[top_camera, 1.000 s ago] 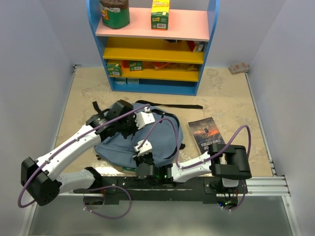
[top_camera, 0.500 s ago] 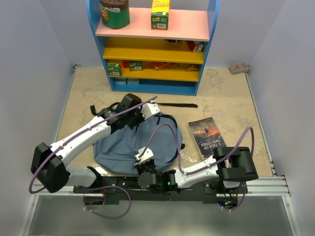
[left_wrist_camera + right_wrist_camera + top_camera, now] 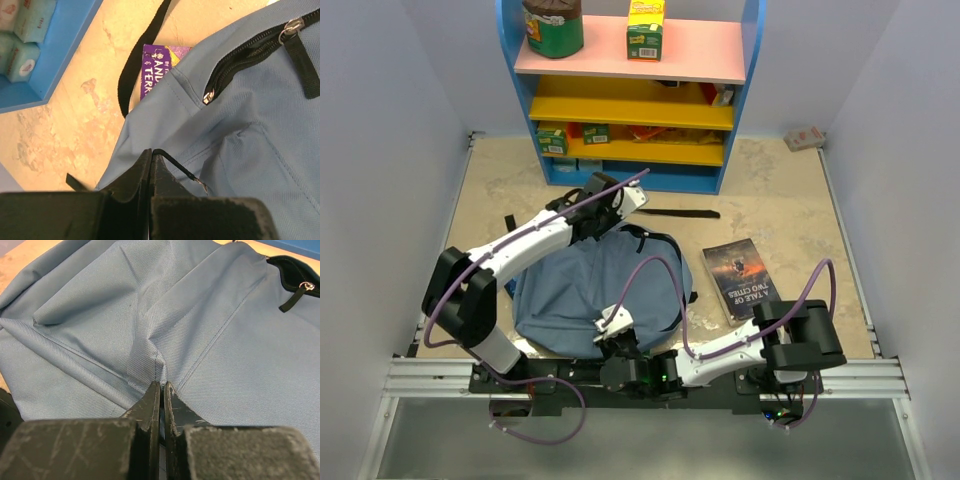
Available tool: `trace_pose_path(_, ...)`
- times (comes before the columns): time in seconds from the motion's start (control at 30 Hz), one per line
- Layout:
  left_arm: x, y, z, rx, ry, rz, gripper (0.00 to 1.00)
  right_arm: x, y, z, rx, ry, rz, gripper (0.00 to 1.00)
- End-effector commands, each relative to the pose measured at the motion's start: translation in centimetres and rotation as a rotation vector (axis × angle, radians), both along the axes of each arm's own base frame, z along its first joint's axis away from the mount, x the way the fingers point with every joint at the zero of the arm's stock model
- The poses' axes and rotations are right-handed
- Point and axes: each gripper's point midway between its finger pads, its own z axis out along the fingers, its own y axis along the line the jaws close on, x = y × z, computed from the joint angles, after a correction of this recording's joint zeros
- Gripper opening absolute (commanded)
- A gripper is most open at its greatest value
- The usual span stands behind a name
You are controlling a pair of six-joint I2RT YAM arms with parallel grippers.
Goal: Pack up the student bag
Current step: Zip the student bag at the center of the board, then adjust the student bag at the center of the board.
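The grey-blue student bag [image 3: 605, 285] lies flat in the middle of the table. Its black zipper [image 3: 250, 50] is partly open. My left gripper [image 3: 151, 153] is shut on a thin black zipper-pull cord at the bag's far edge; in the top view it [image 3: 592, 222] sits near the shelf. My right gripper [image 3: 159, 385] is shut on a pinched fold of bag fabric at the near edge [image 3: 610, 338]. A purple book [image 3: 157, 65] pokes out from under the bag.
A dark book, "A Tale of Two Cities" [image 3: 742, 275], lies right of the bag. A black strap [image 3: 685, 213] trails toward the blue shelf unit [image 3: 630, 170] at the back, which holds boxes and a jar. A small card pack [image 3: 805, 138] lies far right.
My left arm has swung away toward the shelf. The bag now lies flatter and more stretched. My right gripper has drawn slightly nearer, still pinching fabric.
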Motion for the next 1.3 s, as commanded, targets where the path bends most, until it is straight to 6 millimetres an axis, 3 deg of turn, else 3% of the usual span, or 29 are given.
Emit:
trace_pose_path(0.0,6.0,-1.0,6.0,-0.142,-0.247,0.104,0.00,-3.0,1.1,1.5,0.065,0.035,0.101,0.00)
trace_pose_path(0.07,5.5,-1.4,6.3,-0.170,-0.217,0.097,0.06,-2.8,1.0,2.4,0.071,0.026,0.102,0.03)
trace_pose_path(0.1,5.1,-1.9,6.4,-0.192,-0.190,0.070,0.31,-2.2,0.7,4.0,0.110,0.024,0.091,0.11)
trace_pose_path(0.17,4.1,-1.6,8.1,-0.217,-0.180,0.063,0.48,-1.0,-0.2,5.2,0.124,0.020,0.082,0.28)
trace_pose_path(0.2,3.7,-1.6,8.8,-0.241,-0.177,0.051,0.66,0.6,-0.7,6.2,0.156,0.021,0.063,0.33)
trace_pose_path(0.23,3.6,-0.8,9.7,-0.255,-0.184,0.062,0.75,1.8,-1.7,8.3,0.205,0.020,0.047,0.36)
trace_pose_path(0.27,2.9,-0.1,11.5,-0.282,-0.199,0.069,0.81,4.2,-3.2,8.9,0.219,0.017,-0.004,0.41)
trace_pose_path(0.3,2.5,0.3,12.3,-0.310,-0.194,0.065,0.90,5.1,-3.7,9.7,0.239,0.018,0.011,0.43)
trace_pose_path(0.33,2.6,1.8,12.9,-0.324,-0.194,0.097,0.93,6.3,-4.9,11.5,0.268,0.003,-0.004,0.46)
trace_pose_path(0.37,1.8,2.9,13.8,-0.329,-0.190,0.105,0.96,9.3,-6.6,12.1,0.275,-0.004,-0.070,0.52)
trace_pose_path(0.4,1.5,3.8,13.9,-0.324,-0.187,0.119,0.99,10.6,-7.5,12.1,0.247,-0.001,-0.088,0.55)
trace_pose_path(0.47,0.6,6.8,13.2,-0.290,-0.181,0.154,1.00,13.3,-8.2,13.1,0.229,0.002,-0.102,0.65)
trace_pose_path(0.5,0.2,8.0,12.6,-0.269,-0.174,0.168,1.00,15.9,-10.1,11.9,0.158,0.025,-0.171,0.68)
trace_pose_path(0.53,0.0,9.7,11.7,-0.246,-0.161,0.200,1.00,16.7,-9.9,11.3,0.120,0.046,-0.146,0.70)
trace_pose_path(0.57,-1.2,10.9,9.6,-0.199,-0.106,0.204,1.00,19.1,-10.7,10.6,0.078,0.065,-0.198,0.75)
trace_pose_path(0.73,-4.8,15.9,5.0,-0.148,0.014,0.272,1.00,21.4,-11.7,4.5,-0.140,0.187,-0.199,0.86)
trace_pose_path(0.83,-6.4,18.1,3.5,-0.112,0.049,0.300,1.00,22.4,-12.9,1.4,-0.215,0.249,-0.218,0.87)
trace_pose_path(0.93,-8.3,18.2,1.5,-0.123,0.143,0.284,1.00,23.2,-14.7,-0.3,-0.270,0.271,-0.278,0.87)
trace_pose_path(1.03,-10.0,17.2,-0.5,-0.150,0.236,0.235,1.00,23.2,-16.0,-1.3,-0.322,0.292,-0.326,0.84)
trace_pose_path(1.1,-10.5,16.7,-1.5,-0.164,0.280,0.214,0.93,23.1,-16.4,-1.6,-0.336,0.302,-0.341,0.81)
trace_pose_path(1.2,-10.9,16.3,-3.0,-0.177,0.327,0.200,0.81,22.8,-16.6,-1.8,-0.321,0.314,-0.349,0.66)
trace_pose_path(1.23,-11.0,16.2,-3.4,-0.181,0.339,0.201,0.78,22.6,-16.4,-1.9,-0.305,0.323,-0.336,0.57)
trace_pose_path(1.27,-11.0,16.1,-3.9,-0.182,0.358,0.203,0.70,22.3,-16.5,-1.9,-0.291,0.329,-0.332,0.52)
